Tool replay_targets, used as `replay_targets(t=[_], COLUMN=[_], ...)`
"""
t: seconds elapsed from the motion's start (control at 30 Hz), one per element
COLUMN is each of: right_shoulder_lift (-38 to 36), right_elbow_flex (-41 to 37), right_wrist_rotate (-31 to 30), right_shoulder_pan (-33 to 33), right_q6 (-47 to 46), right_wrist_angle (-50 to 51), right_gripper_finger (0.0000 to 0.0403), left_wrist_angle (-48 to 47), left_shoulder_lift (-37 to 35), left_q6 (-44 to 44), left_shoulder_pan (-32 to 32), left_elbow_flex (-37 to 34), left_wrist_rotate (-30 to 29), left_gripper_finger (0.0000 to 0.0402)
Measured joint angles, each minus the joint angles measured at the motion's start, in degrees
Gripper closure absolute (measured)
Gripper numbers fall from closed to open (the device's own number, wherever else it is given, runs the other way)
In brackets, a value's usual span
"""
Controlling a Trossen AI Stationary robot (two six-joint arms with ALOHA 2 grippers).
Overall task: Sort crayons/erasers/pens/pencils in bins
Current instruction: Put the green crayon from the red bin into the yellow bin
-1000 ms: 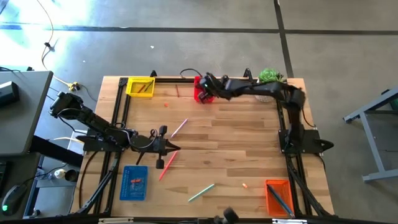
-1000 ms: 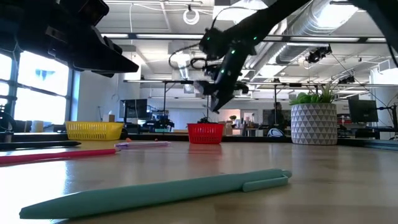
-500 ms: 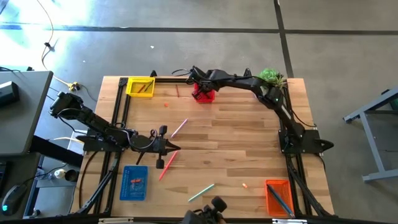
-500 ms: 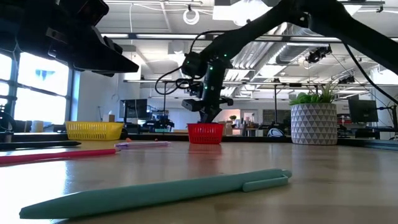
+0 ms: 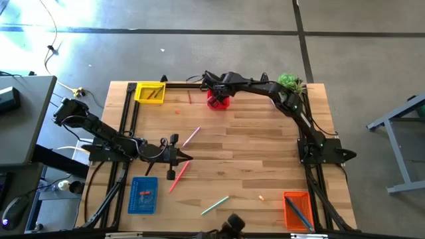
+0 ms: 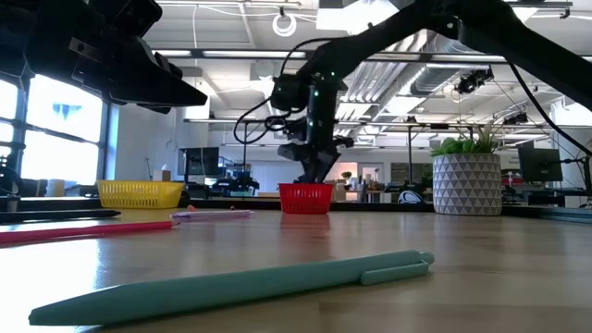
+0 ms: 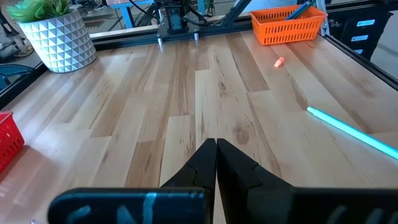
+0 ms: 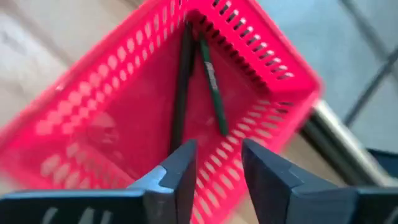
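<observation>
The red bin [image 5: 218, 100] stands at the table's far edge. My right gripper [image 8: 219, 144] hangs open just above it, pointing steeply down into it. A dark pen [image 8: 181, 81] and a green pen [image 8: 211, 81] lie side by side on the bin's floor. The dark pen's near end runs behind one finger [image 8: 180, 168]. In the low view the right gripper [image 6: 313, 174] stands over the bin's rim [image 6: 305, 188]. My left gripper [image 5: 186, 158] waits shut above the table's left side, holding nothing.
Yellow bin [image 5: 150, 91] far left, blue bin [image 5: 143, 194] near left, orange bin [image 5: 297, 209] near right. Loose on the wood: a pink pen [image 5: 191, 136], a red pen [image 5: 178, 176], a teal pen [image 5: 215, 204], an orange crayon [image 5: 261, 197]. A potted plant [image 5: 287, 81] is far right.
My right gripper has sunk a little over the red bin, and tipped to point more steeply down. In the low view its fingertips now stand apart where they were together: it has opened.
</observation>
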State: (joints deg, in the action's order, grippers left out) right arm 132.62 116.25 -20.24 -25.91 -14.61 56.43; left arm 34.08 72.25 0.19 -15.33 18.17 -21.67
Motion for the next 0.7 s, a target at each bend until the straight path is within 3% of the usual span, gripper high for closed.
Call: replay_targets(t=[0.17,0.27,0.37,0.53,0.7], right_shoulder_lift=[-5.4,-8.3,-12.3,-21.3,-31.4], right_elbow_flex=[-1.1,-4.4,-10.1,-27.1,-49.0], right_wrist_rotate=[-2.4,-2.2,-0.4,3.2,5.7], right_shoulder_pan=[3.9,6.2,8.5,12.3,16.4], right_q6=[4.8,7.3,9.6,11.4,10.6], right_wrist_angle=[0.7,-4.0,-11.6,-31.7,-59.1], right_gripper_finger=[0.0347,0.0392,0.039,0.0396,0.0399], left_wrist_angle=[-0.3,-0.8,-2.2,-3.9,-14.1], left_shoulder_lift=[0.0,0.0,0.0,-0.1,-0.6], left_q6=[-0.1,0.0,0.0,-0.8,-3.6], left_shoulder_pan=[-0.1,-0.8,-2.4,-6.0,-8.1], left_elbow_flex=[0.0,0.0,0.0,0.3,4.4], left_wrist_rotate=[0.0,0.0,0.0,0.1,-2.8], left_gripper_finger=[0.0398,0.0398,0.0398,0.0398,0.0399])
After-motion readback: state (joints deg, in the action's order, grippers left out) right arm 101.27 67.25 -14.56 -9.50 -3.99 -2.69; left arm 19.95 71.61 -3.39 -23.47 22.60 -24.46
